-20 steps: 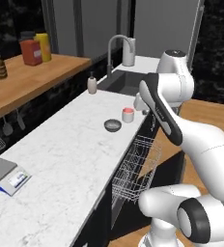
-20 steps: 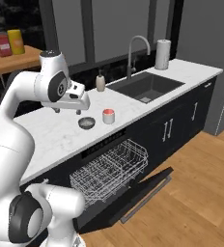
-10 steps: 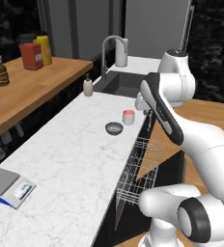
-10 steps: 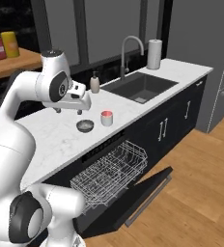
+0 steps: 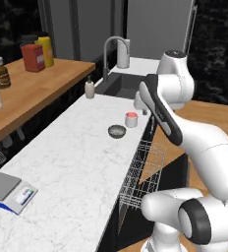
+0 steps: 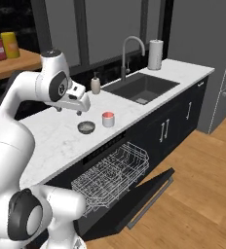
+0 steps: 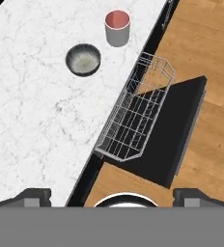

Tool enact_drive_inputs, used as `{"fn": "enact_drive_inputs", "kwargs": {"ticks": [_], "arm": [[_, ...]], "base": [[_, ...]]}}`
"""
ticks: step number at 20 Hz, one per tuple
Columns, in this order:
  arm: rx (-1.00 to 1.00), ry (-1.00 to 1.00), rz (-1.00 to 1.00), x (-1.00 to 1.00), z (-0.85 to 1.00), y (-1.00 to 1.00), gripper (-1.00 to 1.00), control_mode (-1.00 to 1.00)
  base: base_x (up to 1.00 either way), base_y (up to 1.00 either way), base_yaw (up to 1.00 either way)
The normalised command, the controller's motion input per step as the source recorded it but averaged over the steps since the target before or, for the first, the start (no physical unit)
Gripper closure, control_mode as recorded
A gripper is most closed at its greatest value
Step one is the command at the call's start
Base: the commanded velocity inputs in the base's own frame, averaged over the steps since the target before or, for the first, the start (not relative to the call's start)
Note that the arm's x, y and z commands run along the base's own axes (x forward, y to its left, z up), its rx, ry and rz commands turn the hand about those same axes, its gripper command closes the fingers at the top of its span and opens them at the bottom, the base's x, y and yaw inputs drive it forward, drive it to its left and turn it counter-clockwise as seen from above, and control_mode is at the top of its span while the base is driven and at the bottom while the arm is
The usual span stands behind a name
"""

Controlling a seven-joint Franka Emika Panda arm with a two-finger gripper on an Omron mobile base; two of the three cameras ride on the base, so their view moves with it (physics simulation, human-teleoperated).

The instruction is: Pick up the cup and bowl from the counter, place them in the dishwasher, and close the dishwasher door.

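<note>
The white cup (image 5: 131, 119) (image 6: 107, 118) (image 7: 117, 26) with its red-pink inside stands near the front edge of the marble counter (image 5: 71, 162) (image 6: 51, 136) (image 7: 27, 96). The grey bowl (image 5: 117, 131) (image 6: 86, 127) (image 7: 83, 59) sits beside it, a little apart. My gripper (image 5: 143, 109) (image 6: 78, 109) (image 7: 113, 197) hangs high and well short of them, open and holding nothing. Below the counter the dishwasher stands open. Its white wire rack (image 5: 143, 167) (image 6: 112, 172) (image 7: 135, 108) is pulled out over the lowered dishwasher door (image 6: 144, 194) (image 7: 181, 130).
A dark sink (image 6: 141, 87) with a tall faucet (image 5: 111, 49) lies beyond the cup, and a soap bottle (image 5: 89, 89) stands beside it. A paper towel roll (image 6: 155, 54) stands at the far end. The wooden shelf (image 5: 32, 88) with bottles runs along the left. A flat scale (image 5: 8, 192) lies on the near counter.
Both base views have shifted a little, so the base has moved. The cup and bowl stay where they were on the counter. The gripper is still open.
</note>
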Motion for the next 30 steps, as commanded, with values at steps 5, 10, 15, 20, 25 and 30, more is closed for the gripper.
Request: {"fn": "enact_drive_inputs", "kwargs": {"ticks": [5, 10, 15, 20, 25, 30], "arm": [[0.12, 0.05, -0.2, 0.59, -0.13, -0.01, -1.0, -1.0], [0.07, 0.03, -0.08, 0.73, -0.34, -0.39, -1.0, -1.0], [0.0, 0.0, 0.0, 0.58, -0.43, -0.57, -1.0, -1.0], [0.0, -0.02, 0.0, 0.44, -0.42, -0.18, -1.0, -1.0], [0.0, -0.04, 0.0, 0.43, -0.44, -0.04, -1.0, -1.0], [0.0, -0.06, 0.0, 0.47, -0.36, 0.0, -1.0, -1.0]], "base": [[0.0, 0.0, 0.0], [0.0, 0.0, 0.0], [0.0, 0.0, 0.0], [0.0, 0.0, 0.0], [0.0, 0.0, 0.0], [0.0, 0.0, 0.0]]}}
